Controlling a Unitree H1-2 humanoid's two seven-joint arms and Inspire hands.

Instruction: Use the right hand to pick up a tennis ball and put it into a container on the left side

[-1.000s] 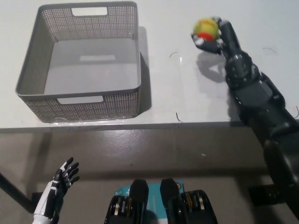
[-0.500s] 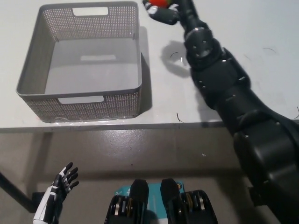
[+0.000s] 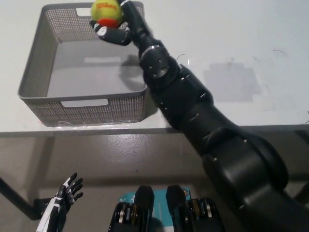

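The black right hand [image 3: 115,30] grips the tennis ball [image 3: 106,12] from below, over the grey basket's [image 3: 38,67] far edge, while the left hand [image 3: 65,195] rests open below the desk.

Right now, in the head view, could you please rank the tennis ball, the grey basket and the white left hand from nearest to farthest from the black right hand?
1. Tennis ball: held in the right hand, at the top.
2. Grey basket: directly below the hand, on the table's left.
3. Left hand: resting at the bottom left, below the table edge.
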